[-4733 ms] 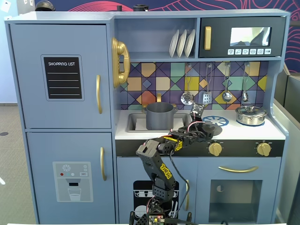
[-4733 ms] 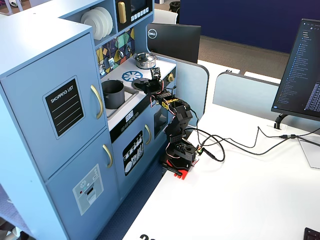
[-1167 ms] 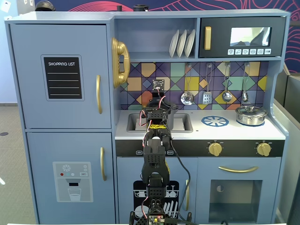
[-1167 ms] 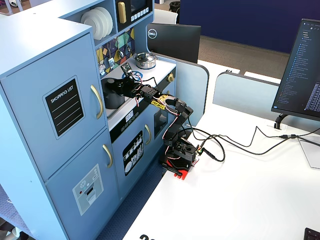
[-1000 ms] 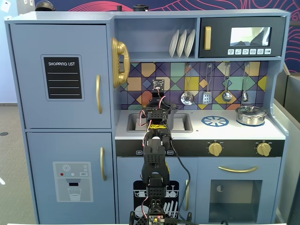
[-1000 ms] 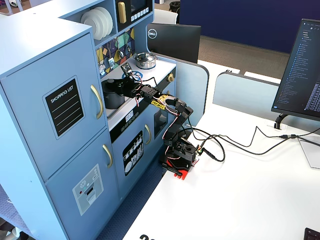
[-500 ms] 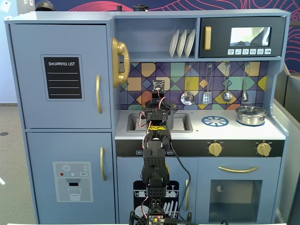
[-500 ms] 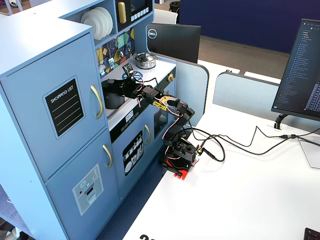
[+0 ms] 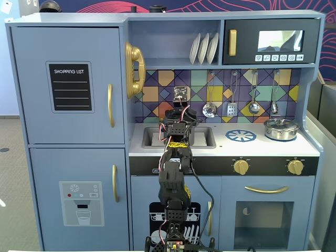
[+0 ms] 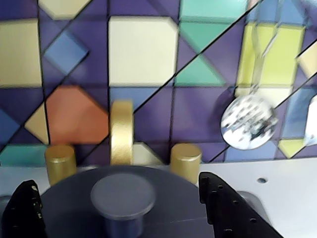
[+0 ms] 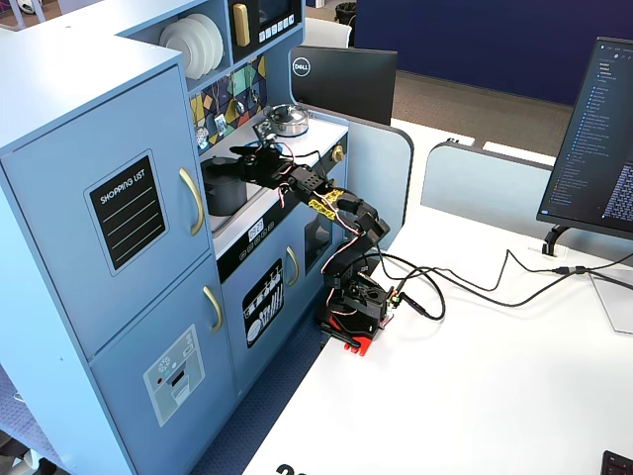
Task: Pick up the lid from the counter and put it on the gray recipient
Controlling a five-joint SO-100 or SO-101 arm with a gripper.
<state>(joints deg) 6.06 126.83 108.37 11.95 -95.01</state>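
The dark gray lid (image 10: 163,198) with its round centre knob (image 10: 123,195) lies flat and fills the bottom of the wrist view, just in front of the gold faucet. My gripper (image 10: 124,210) is open. Its black fingers (image 10: 225,208) stand on either side of the knob, well apart from it. In a fixed view the gray pot (image 11: 226,195) stands in the sink area, the lid seems to rest on top of it, and my gripper (image 11: 231,158) is right over it. The arm hides the pot in the front fixed view.
The gold faucet (image 10: 122,131) and two gold taps (image 10: 60,162) stand close behind the lid. Utensils hang on the tiled wall (image 10: 247,121). A shiny silver pot (image 9: 281,128) sits at the counter's right, beside the blue-and-white burner mark (image 9: 241,136). The sink rim (image 9: 149,137) surrounds the arm.
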